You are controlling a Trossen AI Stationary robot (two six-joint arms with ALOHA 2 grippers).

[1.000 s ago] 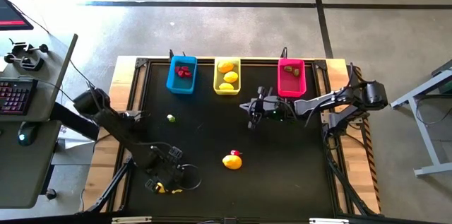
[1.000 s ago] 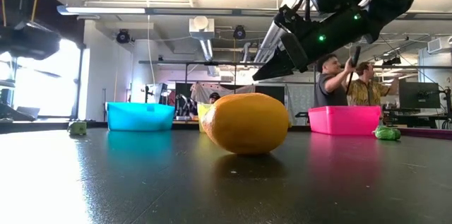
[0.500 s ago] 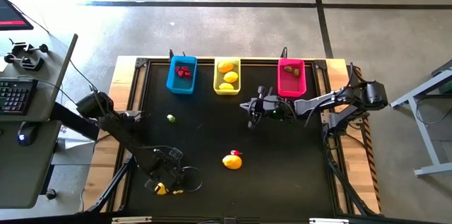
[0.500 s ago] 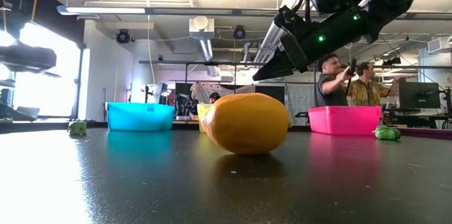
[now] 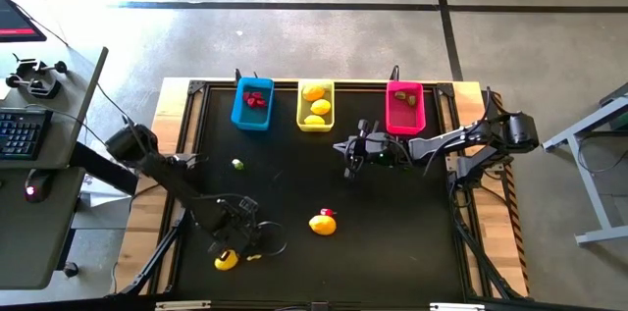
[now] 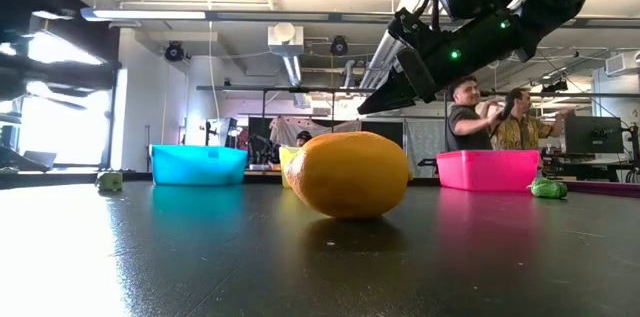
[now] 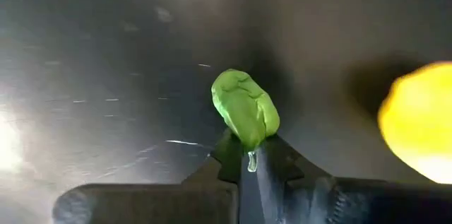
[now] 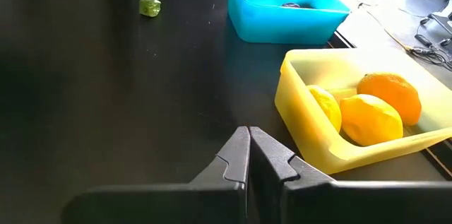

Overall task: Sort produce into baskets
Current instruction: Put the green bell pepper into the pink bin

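Observation:
At the table's near left my left gripper [image 5: 242, 240] points down, shut on a small bright green piece [image 7: 245, 113] that shows only in the left wrist view. A yellow lemon [image 5: 227, 260] lies right beside it. My right gripper [image 5: 348, 158] hangs shut and empty above the table, in front of the yellow basket [image 5: 315, 105]. That basket holds lemons. The blue basket [image 5: 252, 105] holds red bits and the pink basket [image 5: 404, 107] green ones. Another lemon [image 5: 323, 224] with a red bit [image 5: 329, 213] against it rests mid-table. A loose green bit [image 5: 236, 164] lies left of centre. My left gripper pinches the green piece by its near end [image 7: 248, 139] between its two fingertips [image 7: 272, 155], coming from above. The rest of the piece sticks out past the tips. Whether it rests on the black table or is lifted clear, I cannot tell.
The three baskets stand in a row along the far edge. In the low view a further green bit [image 6: 547, 189] lies beside the pink basket [image 6: 488, 169]. People stand in the room behind the table. The black tabletop [image 5: 412, 233] is bare at the near right.
My left gripper has edged a little toward the table's right and far side. The yellow lemon beside it, half covered before, now shows whole. My right arm has kept still.

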